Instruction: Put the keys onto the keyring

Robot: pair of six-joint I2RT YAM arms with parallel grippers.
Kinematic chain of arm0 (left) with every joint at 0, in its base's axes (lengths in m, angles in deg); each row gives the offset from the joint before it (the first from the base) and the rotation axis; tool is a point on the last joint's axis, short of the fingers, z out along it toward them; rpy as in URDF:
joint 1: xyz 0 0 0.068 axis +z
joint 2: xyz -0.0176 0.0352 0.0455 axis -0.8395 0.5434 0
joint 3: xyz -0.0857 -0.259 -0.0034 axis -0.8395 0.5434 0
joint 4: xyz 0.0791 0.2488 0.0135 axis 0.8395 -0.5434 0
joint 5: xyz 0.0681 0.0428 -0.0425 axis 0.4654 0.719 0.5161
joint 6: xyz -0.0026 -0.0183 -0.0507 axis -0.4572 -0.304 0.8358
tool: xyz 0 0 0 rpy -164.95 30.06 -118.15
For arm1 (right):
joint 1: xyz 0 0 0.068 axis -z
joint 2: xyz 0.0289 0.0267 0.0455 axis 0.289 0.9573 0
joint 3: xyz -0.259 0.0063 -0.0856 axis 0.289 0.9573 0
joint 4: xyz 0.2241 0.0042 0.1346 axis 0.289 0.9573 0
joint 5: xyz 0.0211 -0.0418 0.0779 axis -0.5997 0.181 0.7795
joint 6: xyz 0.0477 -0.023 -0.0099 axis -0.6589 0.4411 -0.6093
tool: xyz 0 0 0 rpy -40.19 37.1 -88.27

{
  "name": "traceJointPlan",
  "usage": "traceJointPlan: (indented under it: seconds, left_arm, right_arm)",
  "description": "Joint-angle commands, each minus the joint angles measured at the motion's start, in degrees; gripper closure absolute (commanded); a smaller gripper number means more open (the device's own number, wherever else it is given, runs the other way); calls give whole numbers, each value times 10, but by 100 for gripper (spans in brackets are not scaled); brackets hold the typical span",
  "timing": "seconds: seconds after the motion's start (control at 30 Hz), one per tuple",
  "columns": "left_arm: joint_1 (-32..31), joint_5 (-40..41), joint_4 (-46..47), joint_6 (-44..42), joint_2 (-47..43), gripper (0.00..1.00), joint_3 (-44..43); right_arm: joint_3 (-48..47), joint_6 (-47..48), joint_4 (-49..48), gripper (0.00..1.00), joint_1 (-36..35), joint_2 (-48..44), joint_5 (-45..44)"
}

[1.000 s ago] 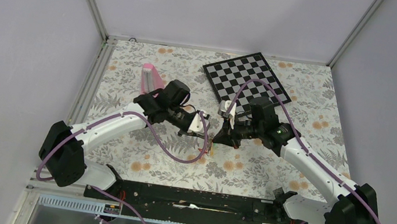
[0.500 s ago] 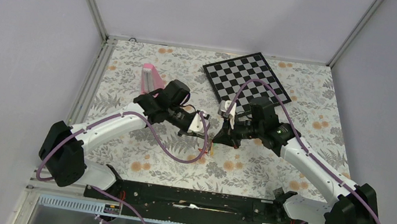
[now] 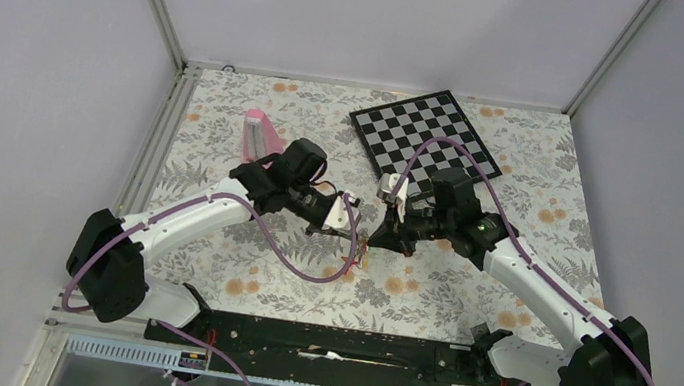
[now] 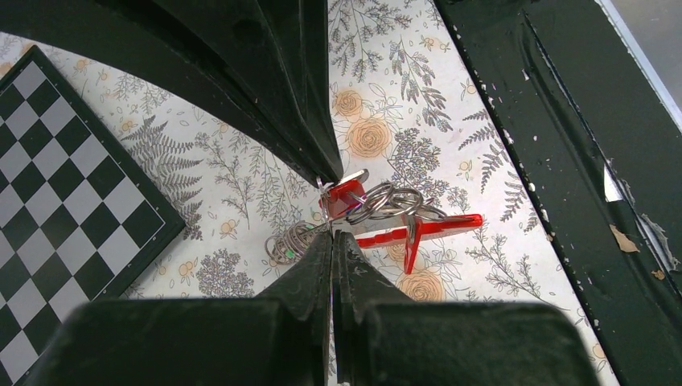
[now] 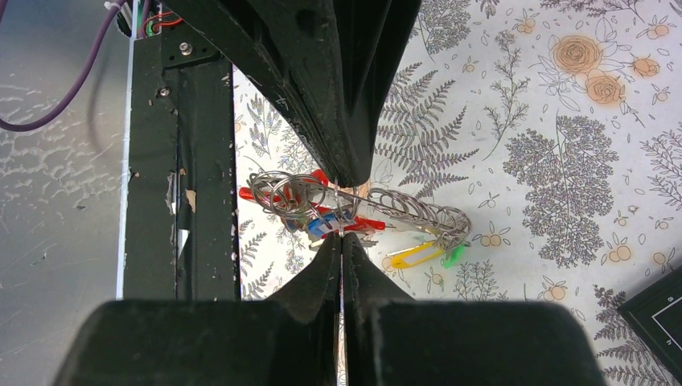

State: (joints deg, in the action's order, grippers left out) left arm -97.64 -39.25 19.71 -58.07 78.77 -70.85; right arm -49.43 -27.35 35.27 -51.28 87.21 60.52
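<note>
The keyring (image 4: 426, 227), its red side showing, is held between the two arms over the middle of the bench (image 3: 463, 306), with steel split rings (image 4: 390, 201) bunched on it; the keys (image 5: 322, 227) cluster along it, their blue, red, yellow and green tags plain from the right wrist; the left end effector (image 4: 332, 233) has its fingers pressed together, pinching the keyring at their tips; the right end effector (image 5: 342, 235) is likewise closed, nipping the bunch of keys by the blue tag, though which key I cannot tell; the two tips nearly touch; a chessboard (image 3: 427, 134) lies beyond them, and a pink block (image 3: 256, 130) stands off to the left.
</note>
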Motion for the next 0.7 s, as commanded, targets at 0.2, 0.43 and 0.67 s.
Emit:
traceJointPlan:
  seconds: [0.2, 0.43, 0.67]
  left_arm:
    - [-1, -38, 22, -15, -23, 100, 0]
    - [-1, -38, 22, -16, -24, 100, 2]
    - [-1, -38, 22, -21, -29, 100, 6]
  right_arm:
    - [-5, -5, -29, 100, 7, -3, 27]
    - [-4, -4, -31, 100, 7, -3, 21]
    - [1, 3, -27, 100, 7, -7, 7]
